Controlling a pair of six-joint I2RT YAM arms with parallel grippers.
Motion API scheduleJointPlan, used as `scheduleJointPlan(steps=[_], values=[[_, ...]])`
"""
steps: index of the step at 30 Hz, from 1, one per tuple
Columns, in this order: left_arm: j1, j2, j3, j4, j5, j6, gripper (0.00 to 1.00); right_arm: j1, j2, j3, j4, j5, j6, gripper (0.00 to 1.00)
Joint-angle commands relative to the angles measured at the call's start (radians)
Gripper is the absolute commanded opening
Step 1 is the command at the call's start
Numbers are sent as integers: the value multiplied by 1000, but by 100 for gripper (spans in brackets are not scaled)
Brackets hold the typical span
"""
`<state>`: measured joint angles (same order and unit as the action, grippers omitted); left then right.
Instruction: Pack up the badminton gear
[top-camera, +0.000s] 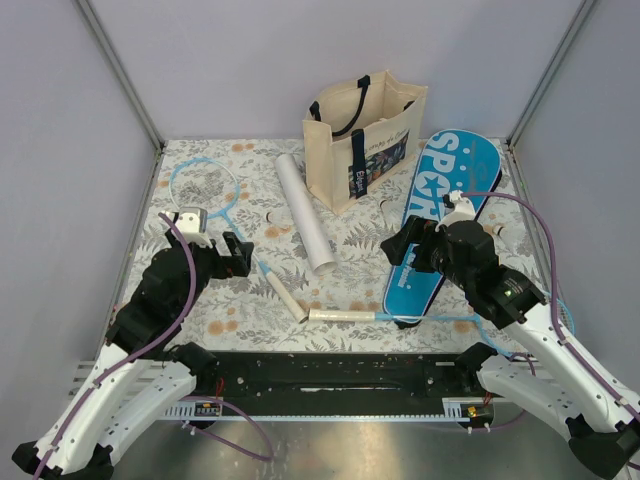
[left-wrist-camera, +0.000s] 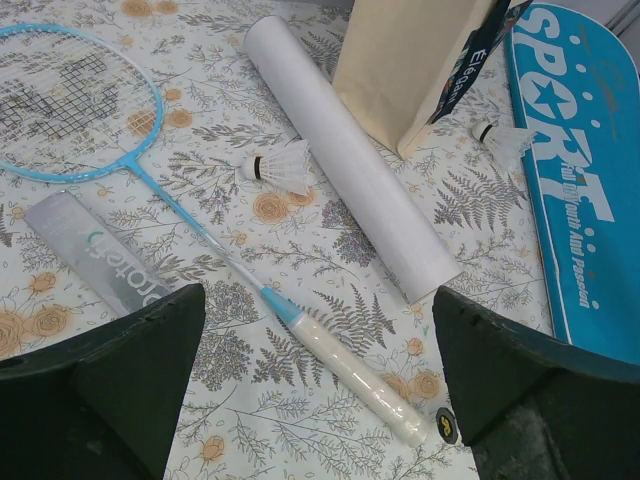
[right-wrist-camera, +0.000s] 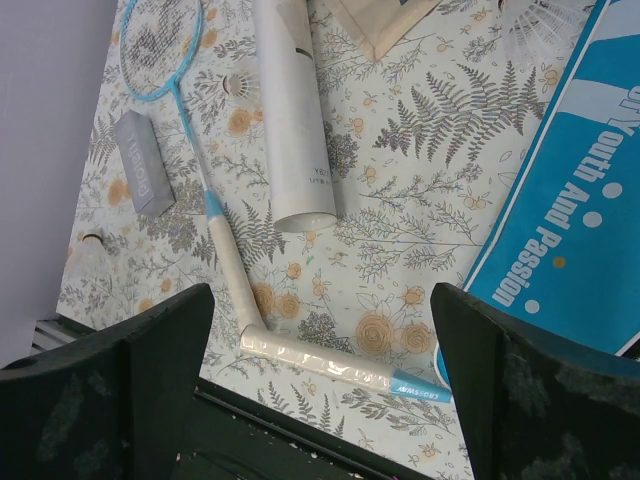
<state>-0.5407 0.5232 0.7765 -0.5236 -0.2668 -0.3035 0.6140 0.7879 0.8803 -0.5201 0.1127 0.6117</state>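
Note:
One light-blue racket (top-camera: 205, 185) lies at the far left, its white handle (left-wrist-camera: 350, 375) between my left gripper's (left-wrist-camera: 315, 330) open, empty fingers and below them. The second racket's handle (right-wrist-camera: 320, 362) lies near the front edge, below my open, empty right gripper (right-wrist-camera: 320, 330); its shaft runs right over the near end of the blue "SPORT" case (top-camera: 440, 220). The two handles meet end to end. The long white tube (top-camera: 305, 210) lies in the middle, between my left gripper (top-camera: 240, 255) and right gripper (top-camera: 395, 245). The tube (left-wrist-camera: 350, 160) and the case (left-wrist-camera: 580, 170) also show in the left wrist view.
A cream tote bag (top-camera: 365, 135) with navy straps stands at the back, between tube and case. Loose shuttlecocks (left-wrist-camera: 280, 165) (left-wrist-camera: 505, 135) lie on the floral cloth. A grey packet (left-wrist-camera: 100, 265) lies beside the left racket's shaft. Grey walls enclose three sides.

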Motion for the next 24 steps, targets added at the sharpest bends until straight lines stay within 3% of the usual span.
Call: scheduleJointPlan(steps=[1, 6, 11, 17, 24], values=[[4, -2, 6, 33, -20, 9, 99, -3, 1, -15, 52, -7, 6, 100], [4, -12, 7, 23, -61, 9, 99, -3, 39, -55, 133, -30, 43, 99], [4, -34, 12, 17, -218, -9, 99, -3, 160, -27, 257, -135, 42, 97], [16, -74, 6, -10, -316, -16, 99, 0, 463, -1, 469, -163, 5, 96], [16, -115, -3, -7, -330, -5, 99, 39, 770, 161, 528, -173, 3, 100]])
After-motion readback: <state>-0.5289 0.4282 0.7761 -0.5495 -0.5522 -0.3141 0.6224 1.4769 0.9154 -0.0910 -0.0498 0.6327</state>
